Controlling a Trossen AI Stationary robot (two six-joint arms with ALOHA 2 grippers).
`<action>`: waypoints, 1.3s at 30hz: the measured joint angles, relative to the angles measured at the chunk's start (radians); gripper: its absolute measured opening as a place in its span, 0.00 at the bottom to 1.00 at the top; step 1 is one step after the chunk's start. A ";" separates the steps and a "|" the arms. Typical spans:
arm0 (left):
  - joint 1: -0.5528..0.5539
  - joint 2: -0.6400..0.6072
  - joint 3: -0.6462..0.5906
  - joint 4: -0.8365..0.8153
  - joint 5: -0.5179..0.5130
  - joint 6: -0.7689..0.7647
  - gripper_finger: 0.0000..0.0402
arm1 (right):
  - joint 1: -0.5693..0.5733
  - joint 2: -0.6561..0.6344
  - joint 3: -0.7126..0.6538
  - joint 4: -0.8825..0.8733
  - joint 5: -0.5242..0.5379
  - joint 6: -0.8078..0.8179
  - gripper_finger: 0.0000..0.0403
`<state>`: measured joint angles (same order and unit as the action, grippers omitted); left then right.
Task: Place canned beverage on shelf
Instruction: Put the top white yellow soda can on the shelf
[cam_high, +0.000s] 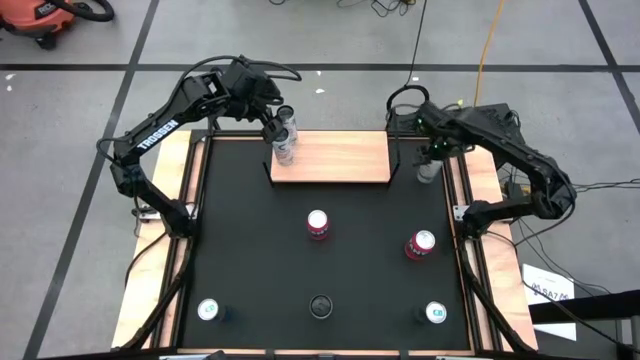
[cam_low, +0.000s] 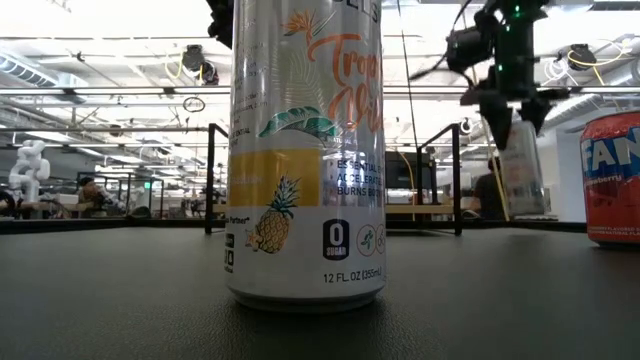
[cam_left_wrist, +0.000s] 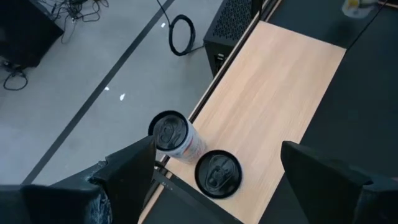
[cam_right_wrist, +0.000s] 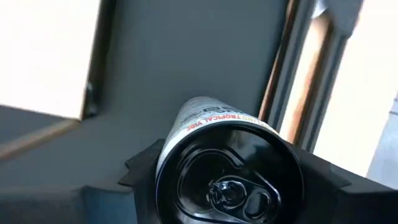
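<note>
Right gripper (cam_high: 430, 165) closes around a Tropical Vibe can (cam_right_wrist: 227, 165) beside the shelf (cam_high: 335, 160); next, lift it on. Left gripper (cam_high: 283, 125) hovers open above the shelf's two cans (cam_left_wrist: 189, 152).

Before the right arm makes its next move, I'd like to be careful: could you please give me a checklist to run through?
1. Can sits inside the right gripper, just off the table beside the shelf's right end: ok.
2. Grip on that can is firm: cannot tell.
3. Can is upright: ok.
4. Room on the shelf: ok, its middle and right end are bare.
5. Left gripper is out of the way: ok, it is open above the two cans at the shelf's left end.
6. Clearance past the black upright next to the can: cannot tell.
</note>
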<state>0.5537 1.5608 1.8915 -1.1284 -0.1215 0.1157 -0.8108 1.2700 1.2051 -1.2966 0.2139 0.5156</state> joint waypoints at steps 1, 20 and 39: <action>0.000 0.000 0.000 -0.001 0.000 0.002 0.85 | 0.000 -0.002 0.030 -0.012 0.025 -0.001 0.60; 0.001 0.000 0.000 0.083 0.118 0.075 0.85 | 0.150 0.081 0.498 0.312 0.011 -0.302 0.61; -0.010 0.000 0.000 0.006 0.141 0.004 0.85 | 0.322 0.553 0.725 0.205 -0.091 -0.533 0.61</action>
<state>0.5439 1.5608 1.8912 -1.1225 0.0192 0.1196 -0.4890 1.8235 1.9300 -1.0919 0.1233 -0.0176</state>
